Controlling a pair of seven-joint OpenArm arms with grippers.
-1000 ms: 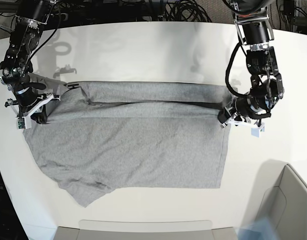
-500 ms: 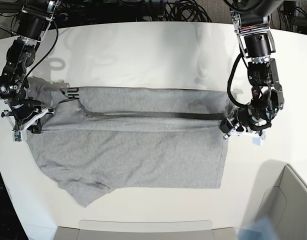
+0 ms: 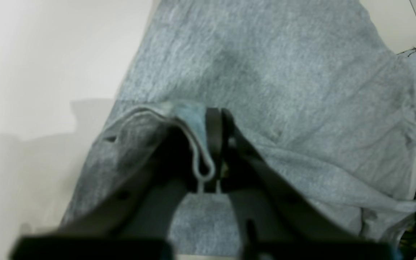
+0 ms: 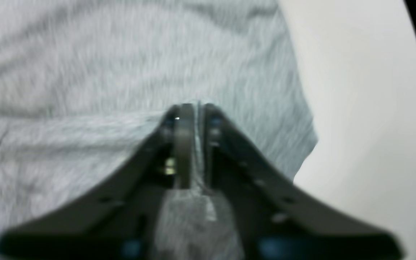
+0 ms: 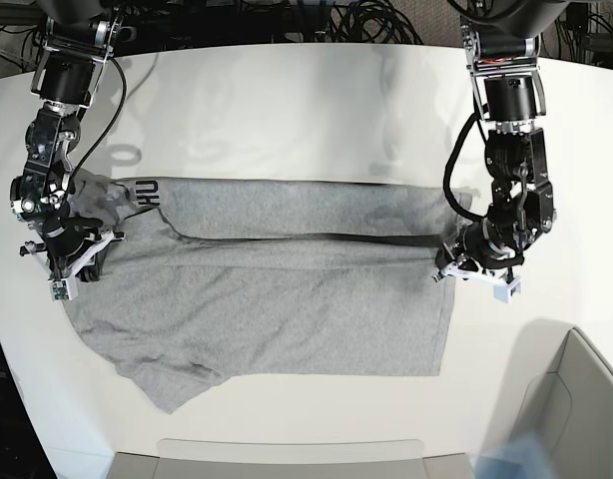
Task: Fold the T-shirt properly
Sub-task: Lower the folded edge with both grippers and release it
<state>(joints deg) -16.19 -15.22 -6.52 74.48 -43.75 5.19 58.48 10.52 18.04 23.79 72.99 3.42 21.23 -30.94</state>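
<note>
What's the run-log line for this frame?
phase: fold | left gripper: shut on light heather-grey cotton T-shirt | right gripper: shut on shirt | white table

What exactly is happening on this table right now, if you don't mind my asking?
A two-armed robot is folding a grey T-shirt on a white table. The left gripper and right gripper each pinch one end of the shirt's far edge, carrying that long strip over the body. The near half lies flat.

My base camera looks straight down over the whole desk (image 5: 287,100); both wrist cameras sit close behind their claws, sharing the T-shirt (image 5: 287,299).
</note>
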